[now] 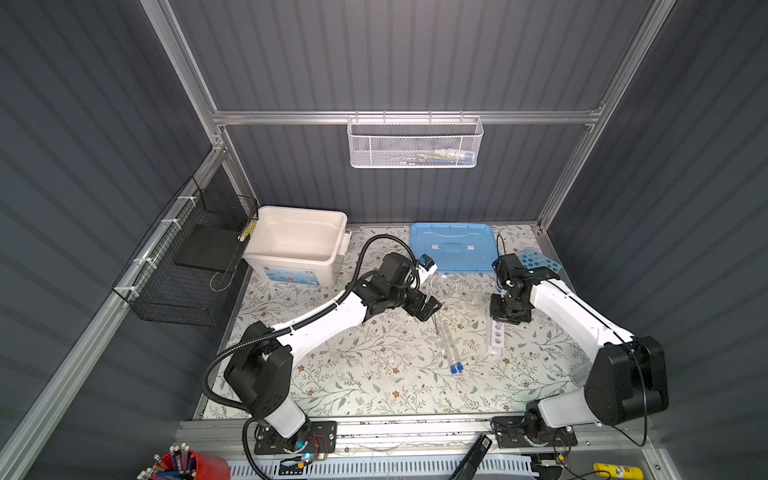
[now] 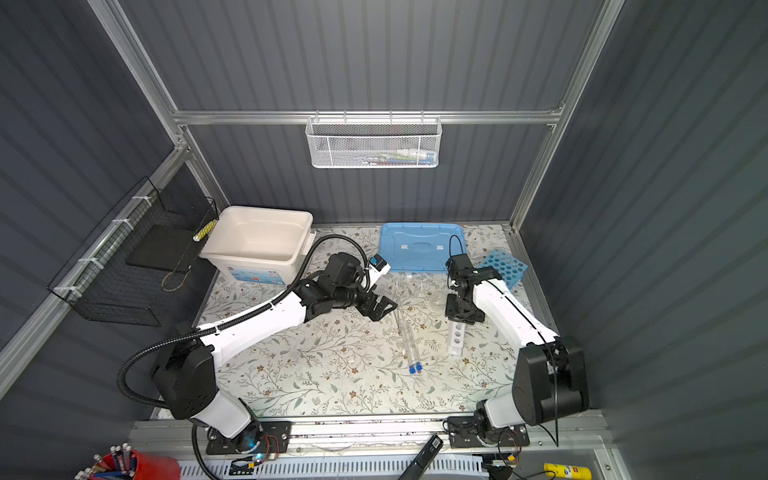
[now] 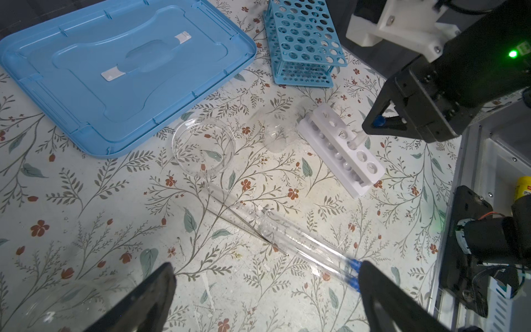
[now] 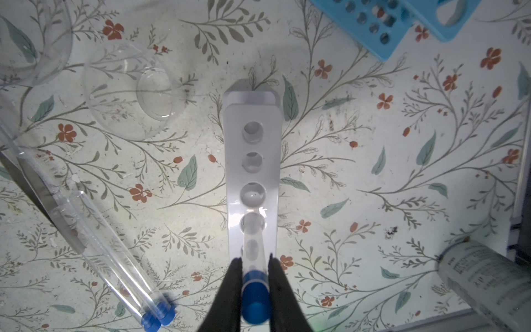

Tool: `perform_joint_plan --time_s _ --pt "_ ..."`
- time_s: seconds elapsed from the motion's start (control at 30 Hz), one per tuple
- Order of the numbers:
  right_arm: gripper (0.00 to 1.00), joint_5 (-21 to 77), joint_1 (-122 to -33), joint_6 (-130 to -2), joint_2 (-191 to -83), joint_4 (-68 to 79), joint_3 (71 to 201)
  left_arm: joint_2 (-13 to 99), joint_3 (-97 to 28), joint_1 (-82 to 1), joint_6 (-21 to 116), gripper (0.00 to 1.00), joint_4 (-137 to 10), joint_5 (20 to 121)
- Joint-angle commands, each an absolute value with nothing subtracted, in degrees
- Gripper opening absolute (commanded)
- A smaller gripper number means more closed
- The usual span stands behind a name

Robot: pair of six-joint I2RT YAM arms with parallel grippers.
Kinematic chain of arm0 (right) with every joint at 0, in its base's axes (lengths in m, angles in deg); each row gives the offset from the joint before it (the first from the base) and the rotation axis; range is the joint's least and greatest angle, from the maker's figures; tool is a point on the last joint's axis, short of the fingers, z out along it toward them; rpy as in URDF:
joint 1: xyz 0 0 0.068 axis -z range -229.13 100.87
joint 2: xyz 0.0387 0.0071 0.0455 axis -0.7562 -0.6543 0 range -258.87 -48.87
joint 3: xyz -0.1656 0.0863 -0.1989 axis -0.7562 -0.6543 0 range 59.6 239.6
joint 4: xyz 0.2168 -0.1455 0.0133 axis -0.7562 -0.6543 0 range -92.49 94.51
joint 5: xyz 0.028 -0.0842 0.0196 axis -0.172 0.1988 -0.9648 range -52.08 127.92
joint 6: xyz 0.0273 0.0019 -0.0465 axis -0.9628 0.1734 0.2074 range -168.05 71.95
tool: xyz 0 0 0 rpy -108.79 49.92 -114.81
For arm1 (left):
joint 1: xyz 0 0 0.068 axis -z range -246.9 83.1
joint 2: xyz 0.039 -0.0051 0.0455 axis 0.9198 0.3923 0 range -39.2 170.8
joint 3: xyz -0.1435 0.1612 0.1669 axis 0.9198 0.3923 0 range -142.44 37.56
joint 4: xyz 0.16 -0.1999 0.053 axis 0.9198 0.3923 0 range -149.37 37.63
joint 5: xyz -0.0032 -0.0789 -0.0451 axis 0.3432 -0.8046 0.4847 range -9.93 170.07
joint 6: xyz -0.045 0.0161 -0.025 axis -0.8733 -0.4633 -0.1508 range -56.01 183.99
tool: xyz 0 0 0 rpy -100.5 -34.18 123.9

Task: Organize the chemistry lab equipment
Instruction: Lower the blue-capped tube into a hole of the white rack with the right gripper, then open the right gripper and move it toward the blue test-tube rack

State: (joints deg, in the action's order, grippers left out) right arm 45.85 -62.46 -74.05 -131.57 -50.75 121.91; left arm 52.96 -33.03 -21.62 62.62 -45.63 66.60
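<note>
My right gripper (image 4: 253, 260) is shut on a blue-capped tube (image 4: 253, 250) at its cap, and the tube's lower end sits in a hole of the small white rack (image 4: 253, 161). In both top views this gripper (image 1: 509, 316) (image 2: 463, 311) hangs over the rack's far end (image 1: 496, 338) (image 2: 456, 338). Two more capped tubes (image 1: 451, 347) (image 3: 301, 238) lie side by side with a thin rod (image 3: 247, 230). A clear dish (image 3: 204, 146) and a tipped glass beaker (image 3: 278, 135) lie beyond them. My left gripper (image 3: 267, 267) (image 1: 428, 305) is open and empty near the tubes.
The blue many-holed rack (image 1: 540, 259) (image 3: 304, 43) stands at the back right beside the light-blue lid (image 1: 453, 245). The open white bin (image 1: 297, 245) is at the back left. A clear labelled bottle (image 4: 488, 284) lies near the right arm's base.
</note>
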Motion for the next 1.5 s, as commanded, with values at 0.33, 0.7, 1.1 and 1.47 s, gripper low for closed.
perform_joint_plan --time_s 0.33,0.7,1.1,1.47 --pt "0.41 48.11 -63.11 -77.01 -125.42 -54.48 121.14 53.14 -33.26 -21.69 61.27 1.00 -44.57 67.37" --pt "0.53 44.66 -64.31 -78.85 -119.08 -63.61 128.38 57.46 -36.70 -21.08 54.70 1.00 -33.47 67.30" --pt "0.56 39.49 -66.19 -80.43 -111.07 -62.45 123.63 58.38 -41.09 -12.59 64.83 1.00 -25.78 74.21" --pt "0.59 31.95 -62.51 -82.44 -106.01 -56.49 117.50 59.40 -42.86 -12.32 82.05 1.00 -22.63 81.21"
